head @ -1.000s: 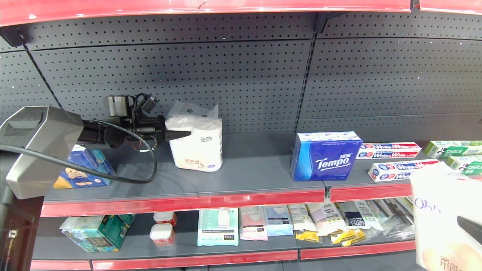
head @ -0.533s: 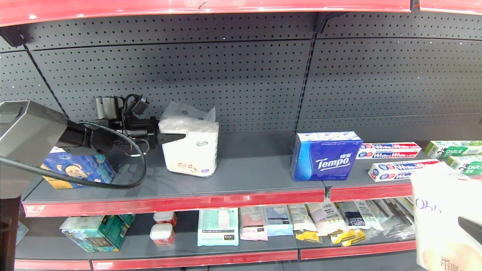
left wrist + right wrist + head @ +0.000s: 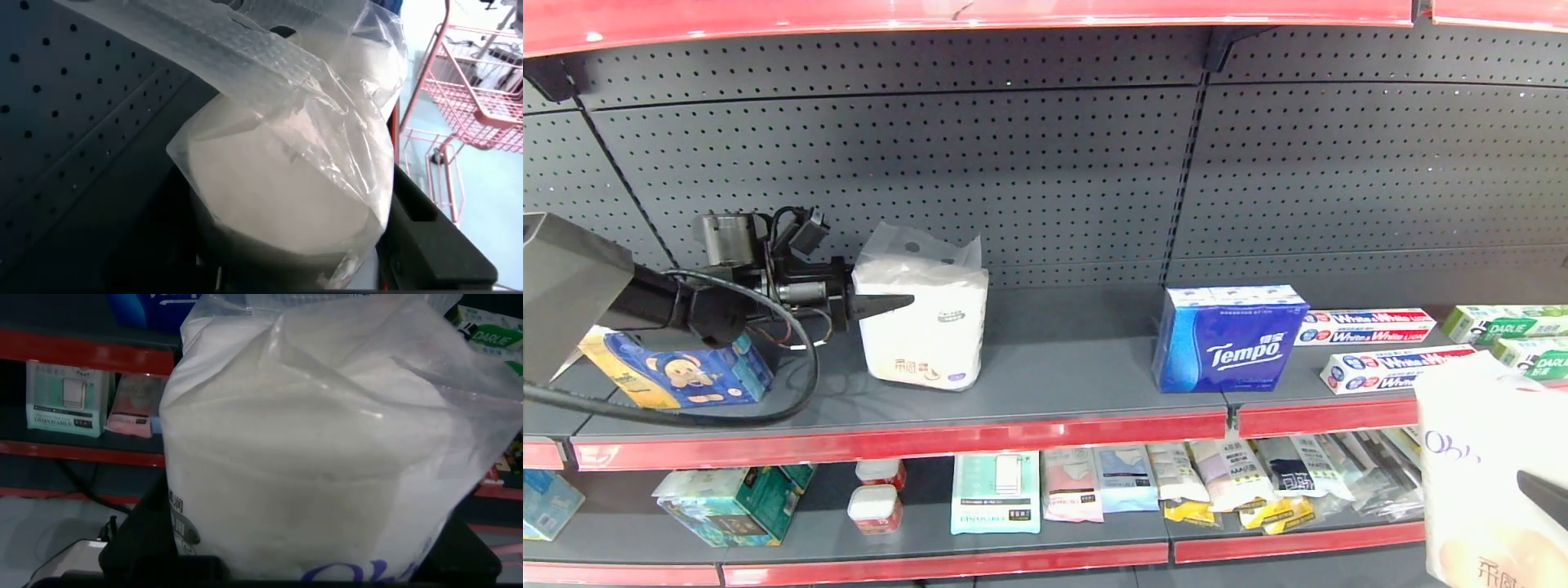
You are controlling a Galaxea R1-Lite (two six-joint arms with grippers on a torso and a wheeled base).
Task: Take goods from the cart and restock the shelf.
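Observation:
A white toilet-paper pack (image 3: 923,327) in clear plastic stands upright at the left part of the grey middle shelf (image 3: 1054,359). My left gripper (image 3: 894,304) is shut on it from the left side. In the left wrist view the pack (image 3: 286,180) sits between dark fingers (image 3: 433,237) against the pegboard. I cannot tell whether its base touches the shelf. A second white pack (image 3: 1486,457) is low at the right, in front of the shelves, with my right gripper (image 3: 1539,490) shut on it. The right wrist view has this pack (image 3: 327,441) up close.
A blue tissue box (image 3: 1225,336), red-white toothpaste boxes (image 3: 1372,327) and green ones (image 3: 1511,322) stand to the right on the same shelf. A blue-yellow box (image 3: 678,367) sits at its left end. Open shelf lies between pack and tissue box. A pink cart (image 3: 482,90) stands behind.
My left gripper has carried its pack leftward along the shelf and a little toward the front edge. The right gripper and its pack have stayed put.

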